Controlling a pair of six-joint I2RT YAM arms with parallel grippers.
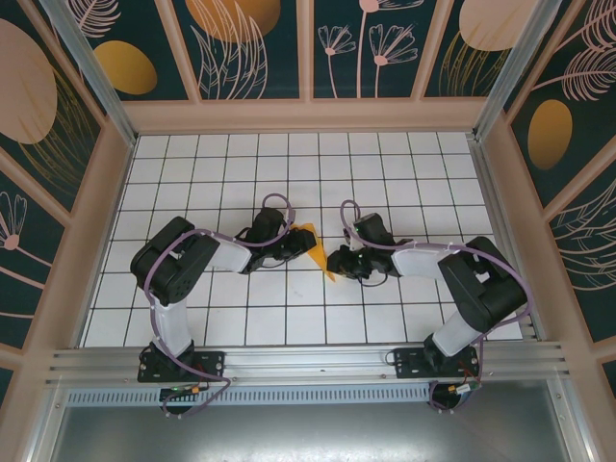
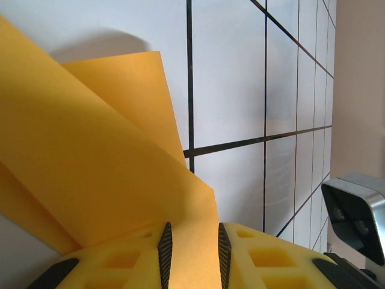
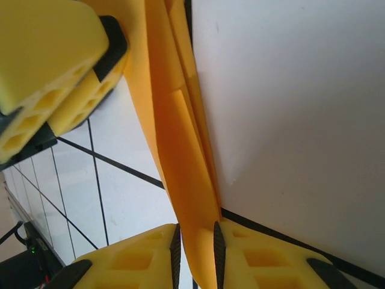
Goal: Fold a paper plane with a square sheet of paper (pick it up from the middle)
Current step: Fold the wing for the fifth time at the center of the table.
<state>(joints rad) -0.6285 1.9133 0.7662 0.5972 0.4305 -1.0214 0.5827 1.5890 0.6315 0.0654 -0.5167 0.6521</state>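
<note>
Two grippers flank the paper, part-folded, at the table middle: left gripper touching its left side, right gripper at its near tip. Left wrist: narrow jaws pinch one flap. Right wrist: narrow jaws clamp stacked folds. Looks light, floppy, crease-prone; best held by folded edges.

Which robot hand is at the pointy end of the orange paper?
The right hand. The narrow tip of the folded paper sits between its fingers, while the left hand is at the paper's wide end.
</note>
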